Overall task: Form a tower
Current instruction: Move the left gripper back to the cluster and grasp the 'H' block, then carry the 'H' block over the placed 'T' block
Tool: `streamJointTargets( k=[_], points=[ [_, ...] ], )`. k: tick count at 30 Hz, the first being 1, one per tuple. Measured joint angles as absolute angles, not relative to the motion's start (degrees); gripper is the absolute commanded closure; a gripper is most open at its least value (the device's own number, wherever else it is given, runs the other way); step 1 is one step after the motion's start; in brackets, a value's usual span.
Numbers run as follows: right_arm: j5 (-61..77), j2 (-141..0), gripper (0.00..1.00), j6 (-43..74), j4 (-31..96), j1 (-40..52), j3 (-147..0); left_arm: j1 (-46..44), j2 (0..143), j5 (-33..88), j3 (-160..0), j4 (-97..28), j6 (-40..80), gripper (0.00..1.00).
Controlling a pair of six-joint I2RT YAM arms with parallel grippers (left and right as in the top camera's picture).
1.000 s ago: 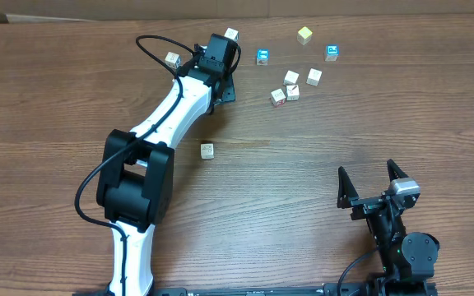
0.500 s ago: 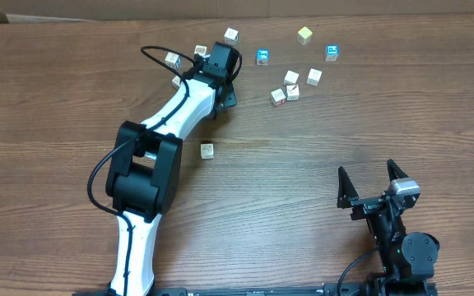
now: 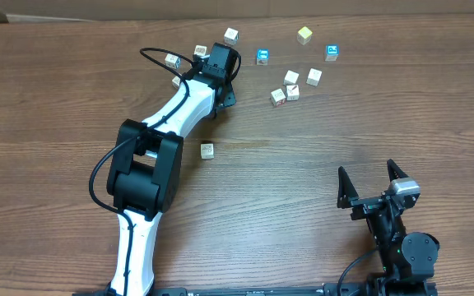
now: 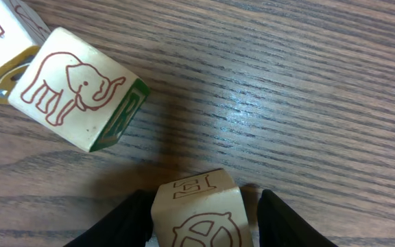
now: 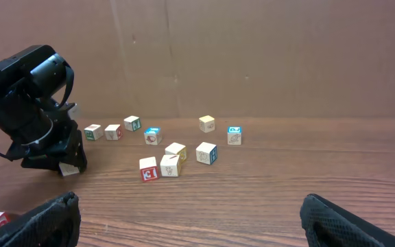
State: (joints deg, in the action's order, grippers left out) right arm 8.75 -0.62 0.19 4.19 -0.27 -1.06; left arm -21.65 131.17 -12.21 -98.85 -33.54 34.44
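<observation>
Overhead: your right gripper (image 3: 371, 182) stands spread at the near edge of the table (image 3: 56, 123), and the pale cubes (image 3: 291, 77) lie scattered singly at the far side.

Left wrist: your left gripper (image 4: 201, 209) straddles a circle-marked cube (image 4: 197, 216), jaws apart, with a gap on one side.

Right wrist: that cube rests on the table.

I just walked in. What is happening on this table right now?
The left end effector is at the far side of the table, with its fingers on either side of a pale wooden cube. Whether it already grips the cube is not clear. An elephant cube lies close beside it. The other cubes lie scattered, and no tower stands yet. The right end effector is open near the front edge, holding nothing.
</observation>
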Motion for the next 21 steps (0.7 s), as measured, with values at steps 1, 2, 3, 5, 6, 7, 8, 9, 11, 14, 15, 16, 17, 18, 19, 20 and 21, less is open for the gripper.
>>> streamJointTargets(
  k=[1,2,3,5,6,7,8,9,11,14,15,16,17,18,19,20,21],
  points=[
    [8.8,-0.6,0.0,0.2,4.2,-0.3,-1.1,-21.6,131.2,-12.2,-98.9,-33.6,34.4,0.58],
    [8.8,-0.6,0.0,0.2,4.2,-0.3,-1.1,-21.6,131.2,-12.2,-99.0,-33.6,34.6,0.63],
    [8.8,-0.6,0.0,0.2,4.2,-0.3,-1.1,-21.6,131.2,-12.2,-99.3,-33.6,34.6,0.66],
    [8.8,-0.6,0.0,0.2,4.2,-0.3,-1.1,-21.6,131.2,-12.2,-100.1,-33.6,34.9,0.74],
    [8.8,-0.6,0.0,0.2,4.2,-0.3,-1.1,-21.6,131.2,-12.2,-100.6,-33.8,34.7,0.76],
    [8.8,-0.6,0.0,0.2,4.1,-0.3,-1.1,-21.6,131.2,-12.2,-101.1,-34.0,34.7,0.76],
    [8.8,-0.6,0.0,0.2,4.2,-0.3,-1.1,-21.6,131.2,-12.2,-101.5,-34.4,34.7,0.76],
    [8.7,-0.6,0.0,0.2,4.2,-0.3,-1.1,-21.6,131.2,-12.2,-102.0,-34.8,34.6,0.78],
    [8.7,-0.6,0.0,0.2,4.2,-0.3,-1.1,-21.6,131.2,-12.2,-102.8,-35.7,34.6,0.79],
    [8.8,-0.6,0.0,0.2,4.2,-0.3,-1.1,-21.6,131.2,-12.2,-104.4,-38.5,34.6,0.78],
    [8.8,-0.6,0.0,0.2,4.2,-0.3,-1.1,-21.6,131.2,-12.2,-105.2,-40.5,34.6,0.77],
    [8.8,-0.6,0.0,0.2,4.2,-0.3,-1.1,-21.6,131.2,-12.2,-106.1,-42.5,34.4,0.76],
    [8.8,-0.6,0.0,0.2,4.2,-0.3,-1.1,-21.6,131.2,-12.1,-107.1,-44.6,34.2,0.77],
    [8.8,-0.6,0.0,0.2,4.2,-0.3,-1.1,-21.6,131.2,-12.1,-108.0,-46.7,34.0,0.77],
    [8.8,-0.6,0.0,0.2,4.2,-0.3,-1.1,-21.6,131.2,-12.1,-109.4,-49.3,33.9,0.77],
    [8.8,-0.6,0.0,0.2,4.2,-0.3,-1.1,-21.6,131.2,-12.1,-110.9,-52.1,33.7,0.78],
    [8.7,-0.6,0.0,0.2,4.2,-0.3,-1.1,-21.6,131.1,-12.1,-111.9,-53.7,33.5,0.78]
  ],
)
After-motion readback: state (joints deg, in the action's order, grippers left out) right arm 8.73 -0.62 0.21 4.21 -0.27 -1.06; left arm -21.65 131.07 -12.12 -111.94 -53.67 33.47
